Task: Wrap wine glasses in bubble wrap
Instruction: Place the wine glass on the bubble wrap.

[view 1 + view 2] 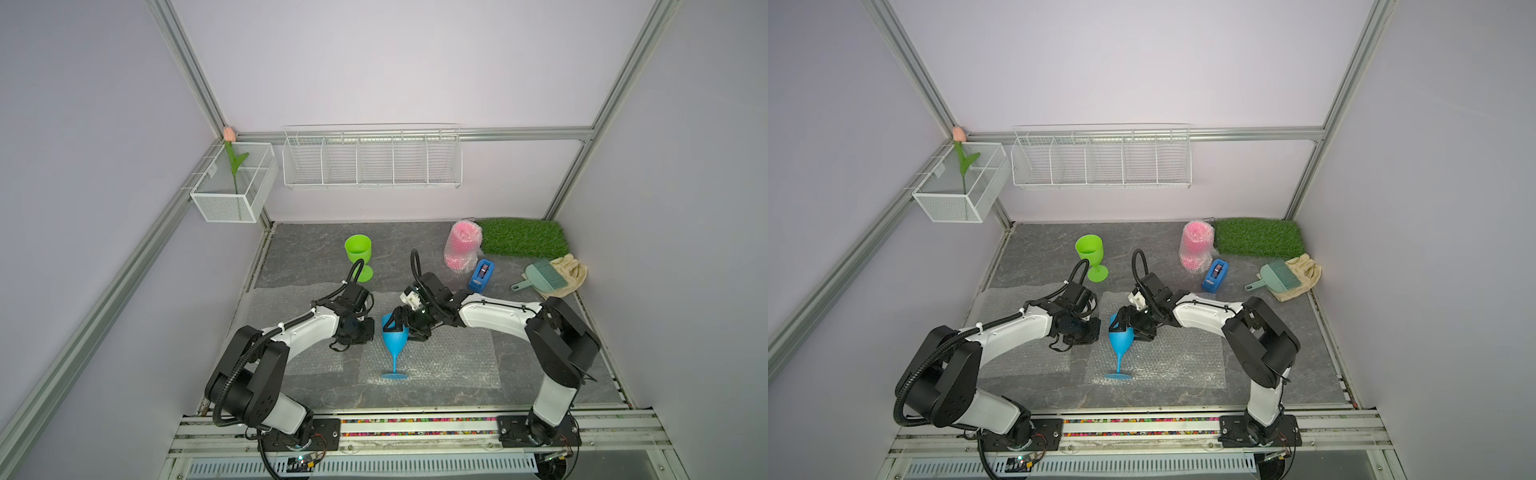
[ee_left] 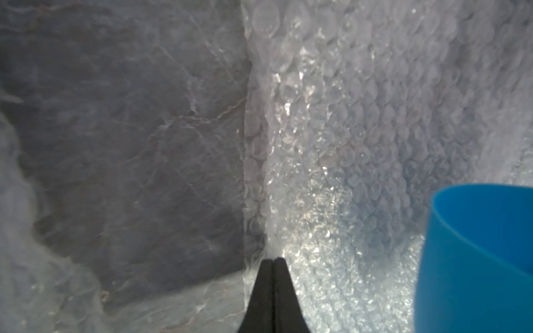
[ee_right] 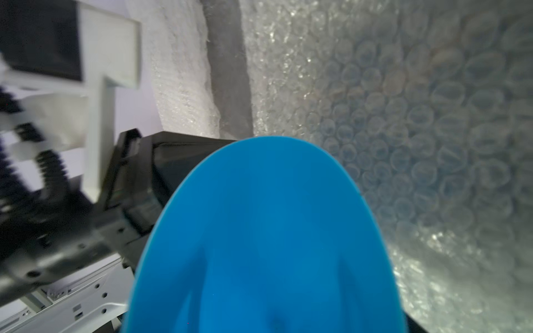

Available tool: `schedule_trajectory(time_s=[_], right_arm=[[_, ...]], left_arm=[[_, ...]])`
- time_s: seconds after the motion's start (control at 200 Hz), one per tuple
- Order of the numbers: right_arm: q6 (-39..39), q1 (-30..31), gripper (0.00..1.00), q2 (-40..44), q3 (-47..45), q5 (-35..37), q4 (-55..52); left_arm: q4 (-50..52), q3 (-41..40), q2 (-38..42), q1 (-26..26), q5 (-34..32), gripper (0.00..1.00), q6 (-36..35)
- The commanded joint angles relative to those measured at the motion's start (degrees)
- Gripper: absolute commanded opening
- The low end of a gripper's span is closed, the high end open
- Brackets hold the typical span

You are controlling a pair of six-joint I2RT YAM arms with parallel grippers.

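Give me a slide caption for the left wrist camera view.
Left tool, shut on the edge of a clear bubble-wrap sheet over the grey marbled tabletop, with a sky-blue plastic goblet alongside.

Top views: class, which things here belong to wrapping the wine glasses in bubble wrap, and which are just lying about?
Job: blue goblet, green goblet, wrapped pink goblet, bubble wrap sheets.
Lying about: grass mat, dustpan and brush, beige gloves, tape dispenser, tulip, wire rack, mesh basket.
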State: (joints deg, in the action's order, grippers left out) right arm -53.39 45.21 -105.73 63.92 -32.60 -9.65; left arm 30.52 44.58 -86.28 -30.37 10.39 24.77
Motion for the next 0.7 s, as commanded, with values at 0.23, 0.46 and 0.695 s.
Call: schedule_trajectory(time_s=[0.23,0.46,0.695], right_arm=[[-0.49,0.08,0.67,-7.82,5.12,-0.26,-1.44],[1.07,0.13,0.94,-7.11,6.8,2.34,-6.31],[1.43,-0.26,0.89,-2.38,7.19,4.27,-9.91]], left_arm=[[0.68,1.32,1.29,0.31,0.76,0.0,-0.87],[0.5,1.55,2.64,0.33,2.44,0.0,-0.78],[0.15,1.22,2.78,0.31,3.33,0.0,-0.47]])
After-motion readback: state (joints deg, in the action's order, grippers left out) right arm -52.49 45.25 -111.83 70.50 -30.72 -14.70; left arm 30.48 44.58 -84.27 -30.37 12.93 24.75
